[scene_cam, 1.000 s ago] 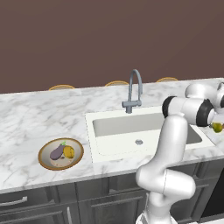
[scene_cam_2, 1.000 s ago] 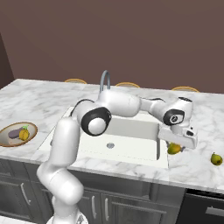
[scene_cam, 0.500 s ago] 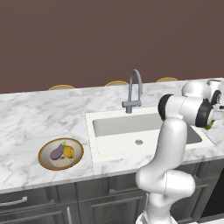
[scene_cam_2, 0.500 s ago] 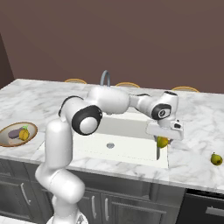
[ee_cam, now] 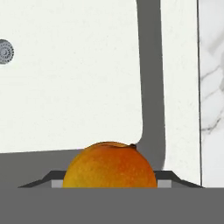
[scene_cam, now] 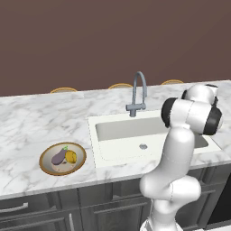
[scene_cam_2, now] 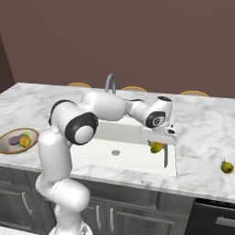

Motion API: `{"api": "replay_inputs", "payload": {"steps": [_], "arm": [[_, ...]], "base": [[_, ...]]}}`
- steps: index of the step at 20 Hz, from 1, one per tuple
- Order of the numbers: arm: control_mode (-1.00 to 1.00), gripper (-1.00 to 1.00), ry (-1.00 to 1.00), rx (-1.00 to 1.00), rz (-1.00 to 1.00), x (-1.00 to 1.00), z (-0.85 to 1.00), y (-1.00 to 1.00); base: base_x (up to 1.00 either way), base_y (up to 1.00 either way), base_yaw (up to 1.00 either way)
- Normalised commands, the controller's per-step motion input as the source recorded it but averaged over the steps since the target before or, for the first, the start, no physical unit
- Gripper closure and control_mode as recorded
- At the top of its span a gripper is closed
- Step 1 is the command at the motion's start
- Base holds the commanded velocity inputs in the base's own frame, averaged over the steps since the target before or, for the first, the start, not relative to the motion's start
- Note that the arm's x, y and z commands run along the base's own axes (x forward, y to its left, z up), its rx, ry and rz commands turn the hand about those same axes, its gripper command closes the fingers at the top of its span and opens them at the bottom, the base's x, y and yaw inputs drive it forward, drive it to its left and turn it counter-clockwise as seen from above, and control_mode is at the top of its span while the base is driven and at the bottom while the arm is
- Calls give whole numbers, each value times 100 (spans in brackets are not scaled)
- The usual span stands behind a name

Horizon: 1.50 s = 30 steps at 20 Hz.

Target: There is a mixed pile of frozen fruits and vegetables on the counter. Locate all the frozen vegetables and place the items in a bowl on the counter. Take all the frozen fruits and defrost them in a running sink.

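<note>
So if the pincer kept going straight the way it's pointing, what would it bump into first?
Probably the sink's white floor. The pincer, holding a yellow-orange fruit, points down into the basin near its right wall, with nothing else below.

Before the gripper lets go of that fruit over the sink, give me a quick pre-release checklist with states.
1. Fruit held in gripper: ok.
2. Gripper over the sink basin, not the counter: ok, hand view looks down at basin floor.
3. Drain unblocked: ok.
4. Water running from tap: cannot tell, no stream visible.
5. Vegetables in bowl: ok, eggplant and yellow-orange vegetable inside.
6. All fruits handled: not ok, second fruit lies on the counter.
</note>
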Motion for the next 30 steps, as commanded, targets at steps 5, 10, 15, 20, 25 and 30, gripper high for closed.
{"api": "replay_inputs", "payload": {"steps": [5,10,15,20,25,30], "arm": [[-100,100,3,6,5,24,-12,76],[-100,100,8,3,4,44,-16,84],[-100,100,13,0,5,53,-24,84],[-100,100,11,1,3,45,-37,63],[-100,100,6,0,0,20,-50,8],[-100,100,9,0,4,43,-38,8]], "base": [[0,0,0],[0,0,0],[0,0,0],[0,0,0],[0,0,0],[0,0,0]]}}
